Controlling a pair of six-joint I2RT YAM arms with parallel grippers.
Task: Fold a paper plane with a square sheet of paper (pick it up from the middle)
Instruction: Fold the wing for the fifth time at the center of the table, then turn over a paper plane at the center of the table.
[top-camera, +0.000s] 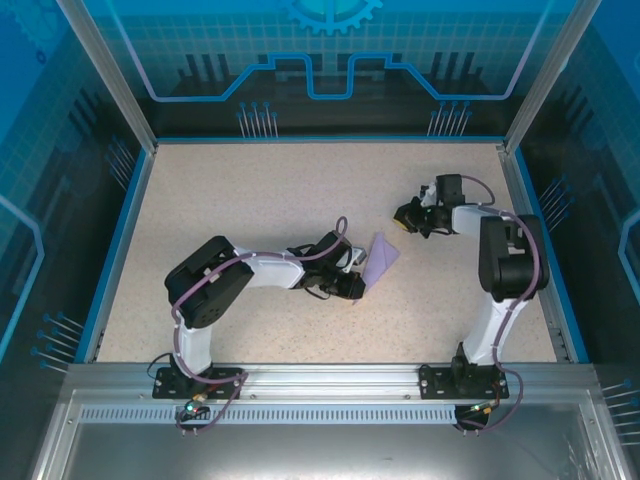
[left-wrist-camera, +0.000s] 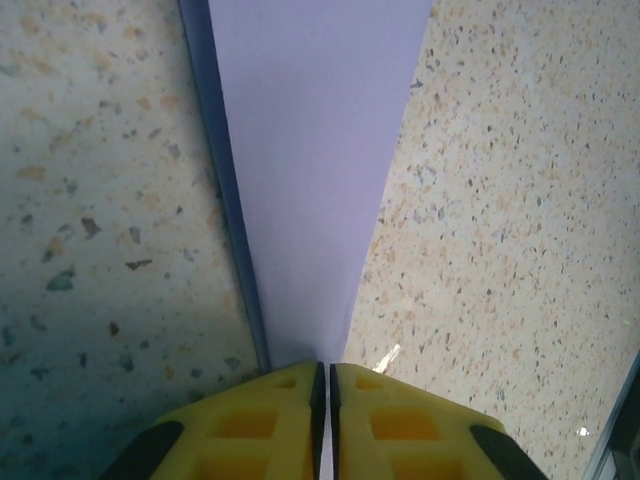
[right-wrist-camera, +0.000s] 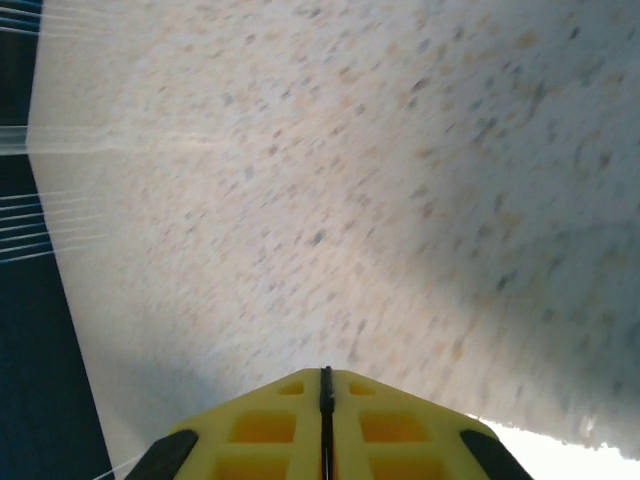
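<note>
The paper plane (top-camera: 381, 258) is lavender paper folded into a pointed wedge, lying near the middle of the speckled table. My left gripper (top-camera: 357, 289) sits at its near left end. In the left wrist view the wedge (left-wrist-camera: 310, 150) narrows toward my yellow jaws (left-wrist-camera: 325, 365). They stand almost together, with a sliver of paper in the slit between them. My right gripper (top-camera: 405, 217) hovers to the upper right of the paper, apart from it. In the right wrist view its jaws (right-wrist-camera: 325, 372) are shut with nothing between them, over blurred tabletop.
The beige speckled table (top-camera: 250, 200) is framed by a blue rim (top-camera: 118, 240) and clear walls on the back, left and right sides. The right arm's upright link (top-camera: 508, 260) stands near the right wall. Both bases are bolted on the metal rail (top-camera: 330, 380) at the near edge.
</note>
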